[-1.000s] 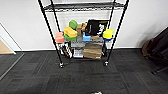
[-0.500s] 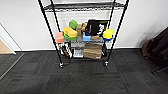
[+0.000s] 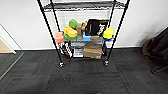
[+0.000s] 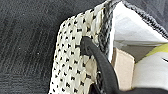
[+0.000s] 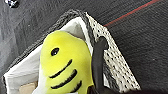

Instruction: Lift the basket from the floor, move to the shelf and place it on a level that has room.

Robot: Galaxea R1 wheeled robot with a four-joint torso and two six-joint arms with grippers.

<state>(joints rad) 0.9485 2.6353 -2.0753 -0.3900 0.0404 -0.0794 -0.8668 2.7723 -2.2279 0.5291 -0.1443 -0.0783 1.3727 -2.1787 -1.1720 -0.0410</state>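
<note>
The jaws of neither arm can be made out, so I cannot tell how far open they are or whether they grip; what each wrist view does show is a dark handle of the basket (image 4: 75,65) running close under the camera, with carpet beneath the woven wall, which reads as the basket carried between the two arms rather than resting on the floor (image 3: 82,77); that is a judgement, not a thing seen.

So the lifting looks still under way, and the shelf (image 3: 83,32) stands straight ahead in the head view, near but not yet reached; placing the basket is left.

Taking the shelf as landmark, from its left side to its right: a doorway edge and a strip of tan floor lie well to its left; on its middle tier sit colourful blocks (image 3: 67,32), orange and yellow and green, then a dark bag, then a yellow block at the right pole, so that tier is crowded; the bottom tier holds books and a brown cardboard box (image 3: 92,51), also full; the level (image 3: 82,5) above them looks bare and is the likely place; a dark bundle lies on the carpet well to the shelf's right.

Inside the basket rides a yellow plush toy (image 5: 65,67) with black stripes, beside a tan box; it rises above the rim and could snag under a tier.
</note>
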